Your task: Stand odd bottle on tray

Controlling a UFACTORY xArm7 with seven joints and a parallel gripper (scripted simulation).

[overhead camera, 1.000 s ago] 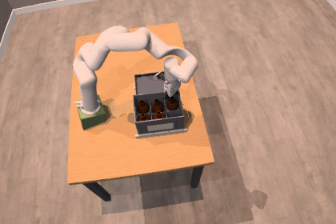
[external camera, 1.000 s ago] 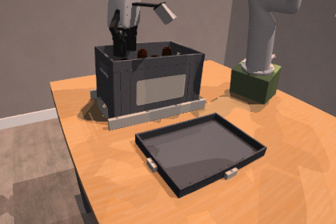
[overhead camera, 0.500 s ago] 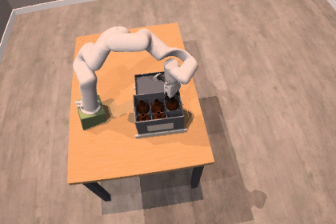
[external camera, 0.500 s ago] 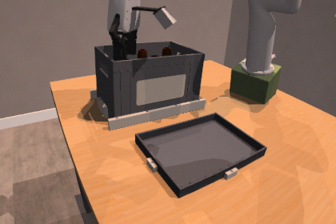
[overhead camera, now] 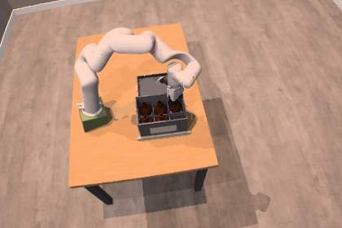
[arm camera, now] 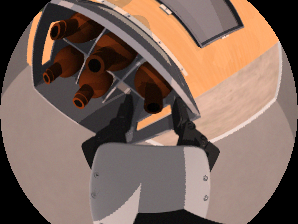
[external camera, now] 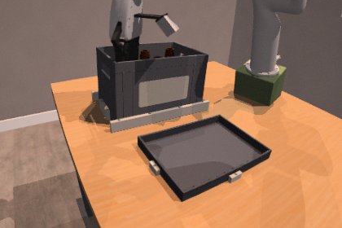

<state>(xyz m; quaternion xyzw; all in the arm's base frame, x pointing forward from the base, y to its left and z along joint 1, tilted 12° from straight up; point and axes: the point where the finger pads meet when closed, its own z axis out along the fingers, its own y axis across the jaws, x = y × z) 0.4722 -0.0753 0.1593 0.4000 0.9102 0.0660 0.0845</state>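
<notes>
Five brown bottles stand in the dark crate (overhead camera: 143, 129) (external camera: 163, 68) (arm camera: 60, 98): three in the row nearer the tray, including a corner bottle (overhead camera: 175, 107) (arm camera: 152, 82), and two in the other row, such as one bottle (overhead camera: 161, 118) (arm camera: 92, 82). The compartment beside the corner bottle is empty. My gripper (overhead camera: 175, 100) (external camera: 128, 52) (arm camera: 153, 102) is open, pointing down into the crate, with its fingers apart on either side of the corner bottle's upper part. Finger contact cannot be made out. The tray (overhead camera: 151, 86) (external camera: 203, 150) (arm camera: 215, 20) is flat and holds no bottle.
Crate walls and thin dividers surround the fingers. Light rails (overhead camera: 163, 137) (external camera: 163, 116) lie along the crate's base. Small light blocks (external camera: 234, 177) sit at the tray's edges. The arm's green base block (overhead camera: 94, 120) (external camera: 260, 85) is on the table (overhead camera: 122, 162) (external camera: 301, 166).
</notes>
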